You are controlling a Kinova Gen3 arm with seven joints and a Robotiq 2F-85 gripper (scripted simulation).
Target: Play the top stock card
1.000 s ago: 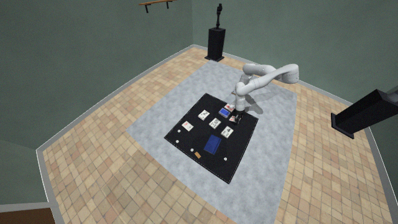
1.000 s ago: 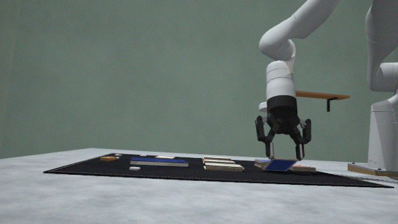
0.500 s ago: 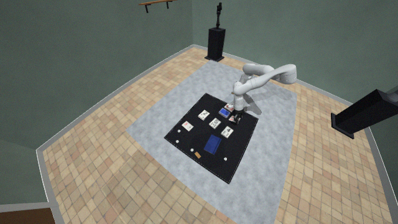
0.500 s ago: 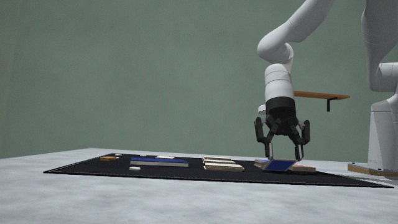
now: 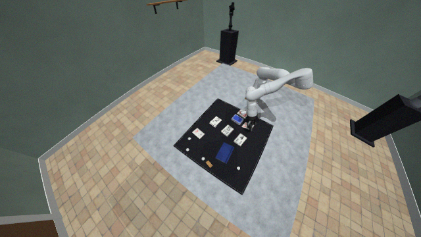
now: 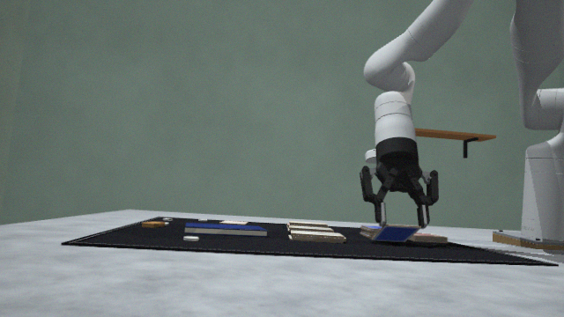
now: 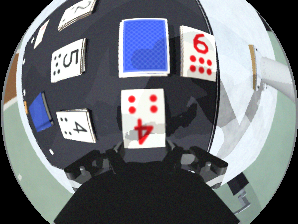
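Red-faced, the four card [image 5: 245, 126] [image 6: 397, 233] [image 7: 143, 112] is tilting between the partly spread fingers of the gripper [image 5: 250, 128] [image 6: 403, 224] [image 7: 144, 147], which is gripping it near the black mat's [image 5: 214, 145] [image 6: 132, 239] [image 7: 102, 95] right corner in the top view. Blue-backed stock [image 5: 237, 118] [image 6: 368, 228] [image 7: 144, 46] is lying beside the red six pile [image 5: 242, 113] [image 7: 199, 54], toward the robot-side edge. The black five pile [image 5: 227, 130] [image 6: 308, 232] [image 7: 68, 60] is sitting farther inward.

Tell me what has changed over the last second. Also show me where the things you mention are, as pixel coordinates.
The gripper [image 5: 250, 126] [image 6: 403, 224] [image 7: 144, 147] has sunk slightly towards the mat [image 5: 210, 145] [image 6: 308, 251] [image 7: 100, 95]. Nothing was visibly grasped or released: the red 4 card [image 5: 245, 126] [image 6: 397, 233] [image 7: 143, 119] stays between its fingers, tilted, blue back towards the exterior camera. The face-down stock [image 5: 237, 118] [image 6: 369, 228] [image 7: 145, 47] and number piles look unchanged.
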